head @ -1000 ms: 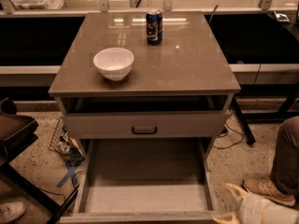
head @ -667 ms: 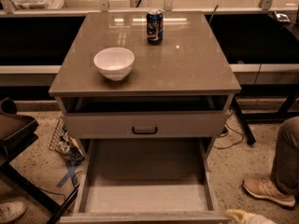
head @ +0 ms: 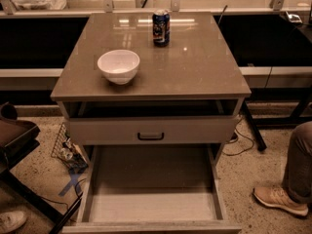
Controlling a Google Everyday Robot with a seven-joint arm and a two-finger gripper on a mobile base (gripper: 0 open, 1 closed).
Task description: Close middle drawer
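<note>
Glossy brown counter (head: 204, 72) fills the upper middle of the frame, light glinting off its far edge. A white bowl (head: 118, 66) sits upright on the left part. A blue can (head: 161, 28) stands upright at upper centre, well apart from the bowl. The gripper is out of frame.

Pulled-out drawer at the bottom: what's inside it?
The wide grey-beige pulled-out drawer shows only its bare floor. Its back part hides under the handled drawer above. The gripper is not in view.
</note>
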